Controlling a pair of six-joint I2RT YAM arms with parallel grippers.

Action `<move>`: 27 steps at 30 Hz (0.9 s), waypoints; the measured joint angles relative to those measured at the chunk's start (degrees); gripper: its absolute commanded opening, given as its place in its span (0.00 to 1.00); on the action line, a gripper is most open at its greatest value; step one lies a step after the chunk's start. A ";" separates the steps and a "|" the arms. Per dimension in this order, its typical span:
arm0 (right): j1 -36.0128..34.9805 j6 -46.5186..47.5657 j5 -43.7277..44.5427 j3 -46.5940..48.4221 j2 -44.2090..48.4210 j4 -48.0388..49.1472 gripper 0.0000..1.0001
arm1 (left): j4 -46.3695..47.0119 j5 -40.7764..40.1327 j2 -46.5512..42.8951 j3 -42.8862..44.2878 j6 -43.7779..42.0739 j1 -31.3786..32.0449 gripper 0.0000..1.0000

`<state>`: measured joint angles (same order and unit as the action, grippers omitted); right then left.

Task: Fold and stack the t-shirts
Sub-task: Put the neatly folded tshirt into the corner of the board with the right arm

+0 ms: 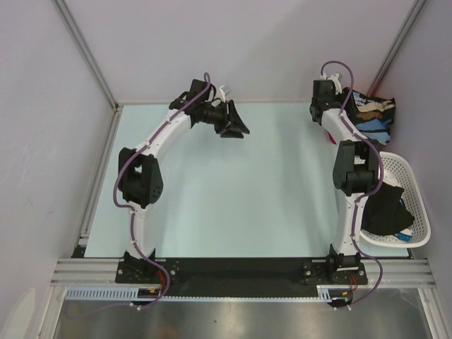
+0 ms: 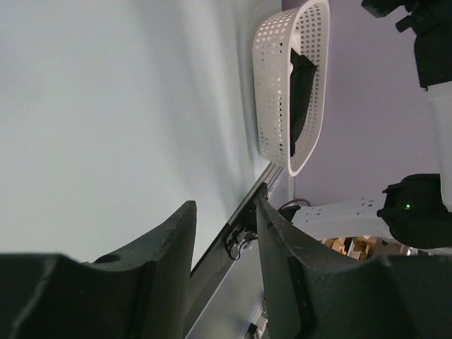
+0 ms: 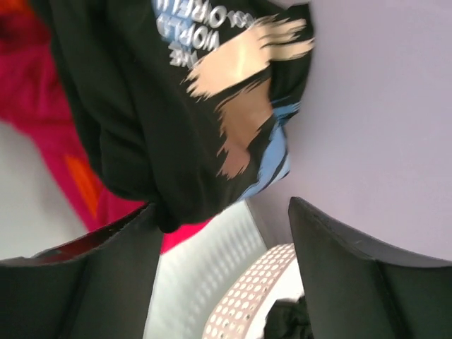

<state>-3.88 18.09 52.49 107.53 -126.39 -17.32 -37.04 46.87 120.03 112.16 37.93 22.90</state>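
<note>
The right claw point(image 3: 222, 205) stands wide open and grips nothing, reached into the far right corner of the pale blue-green table point(image 1: 247, 198). There the black t-shirt point(image 3: 141, 120) with a tan, white and blue print lies bunched on top of the crimson red t-shirt point(image 3: 35, 106), and a patch of orange cloth point(image 3: 81, 185) shows at the red one's edge. In the right wrist view the black shirt's lowest fold comes down to the tip of the finger on the left of the picture, just beside or touching it; which, I cannot tell. The other finger stands clear, with the lilac wall point(image 3: 381, 106) and the white basket behind it. The left claw point(image 2: 226, 205) is also open with nothing between its fingers, held above the far middle of the table, well apart from the pile. The pile is pressed close to the back and side walls. A white plastic lattice basket point(image 2: 272, 78) sits along the right edge between the pile and the near rail, with a dark black garment point(image 1: 387, 208) crumpled inside it. The wide middle and left of the table are bare surface. Only the overhead view shows both arms and the pile's place in the corner. The right wrist view alone shows the print and the red and orange layers up close, and the left wrist view shows the basket from the side with the dark cloth inside.
</note>
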 measured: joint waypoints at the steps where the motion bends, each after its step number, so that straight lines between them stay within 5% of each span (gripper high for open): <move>1: 0.33 -0.13 0.26 0.81 -0.28 0.00 0.00 | -0.20 -0.02 0.00 -0.24 0.00 -0.17 0.45; 27: 14.58 -11.10 -6.80 2.89 3.45 -6.62 0.00 | -0.39 -0.09 0.00 -1.01 -0.50 -0.24 0.45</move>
<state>10.70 6.98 45.69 110.41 -122.93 -23.94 -37.43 46.78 120.03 111.15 37.43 22.65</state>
